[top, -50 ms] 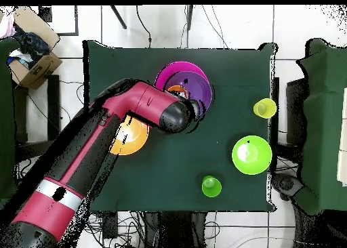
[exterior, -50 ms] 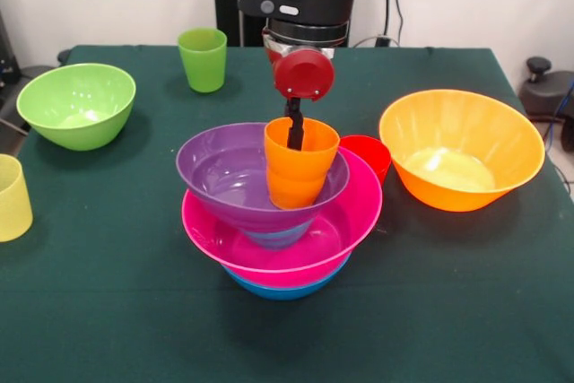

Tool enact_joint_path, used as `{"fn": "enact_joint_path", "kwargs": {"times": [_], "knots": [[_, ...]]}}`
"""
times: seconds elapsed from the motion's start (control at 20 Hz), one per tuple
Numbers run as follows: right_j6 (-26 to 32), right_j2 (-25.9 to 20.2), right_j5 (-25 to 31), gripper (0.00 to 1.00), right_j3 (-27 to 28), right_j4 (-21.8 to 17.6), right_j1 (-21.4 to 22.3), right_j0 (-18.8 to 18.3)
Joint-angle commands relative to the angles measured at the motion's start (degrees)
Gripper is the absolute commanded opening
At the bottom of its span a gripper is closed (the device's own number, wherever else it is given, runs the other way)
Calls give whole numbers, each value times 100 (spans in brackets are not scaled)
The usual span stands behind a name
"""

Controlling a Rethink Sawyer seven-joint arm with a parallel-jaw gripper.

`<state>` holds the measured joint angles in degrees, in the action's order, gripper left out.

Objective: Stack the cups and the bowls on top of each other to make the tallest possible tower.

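The tower stands mid-table: a blue bowl (exterior, -50 ms: 282,291) at the bottom, a pink bowl (exterior, -50 ms: 296,253) in it, and a purple bowl (exterior, -50 ms: 224,172) (top, -50 ms: 193,79) on top, tilted, with a bluish bowl showing under it. My gripper (exterior, -50 ms: 294,139) reaches down from above. It is shut on the far rim of the orange cup (exterior, -50 ms: 300,168) (top, -50 ms: 177,91), one black finger inside it. The cup rests upright in the right side of the purple bowl. In the overhead view the arm's head hides the gripper. A red cup (exterior, -50 ms: 369,154) stands just behind the pink bowl.
An orange bowl (exterior, -50 ms: 461,148) (top, -50 ms: 132,138) sits to the right, a lime green bowl (exterior, -50 ms: 76,103) (top, -50 ms: 252,154) far left, a green cup (exterior, -50 ms: 203,58) (top, -50 ms: 211,186) behind it, and a pale yellow cup (exterior, -50 ms: 11,196) (top, -50 ms: 264,108) at the left edge.
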<state>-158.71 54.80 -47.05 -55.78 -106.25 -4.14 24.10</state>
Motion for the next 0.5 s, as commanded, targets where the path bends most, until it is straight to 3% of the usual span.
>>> {"fn": "enact_joint_path", "kwargs": {"times": [0.05,0.5], "knots": [[-394,-816,-235,100,288,269,-119,-67],[-476,-745,-270,100,241,257,-93,-65]]}}
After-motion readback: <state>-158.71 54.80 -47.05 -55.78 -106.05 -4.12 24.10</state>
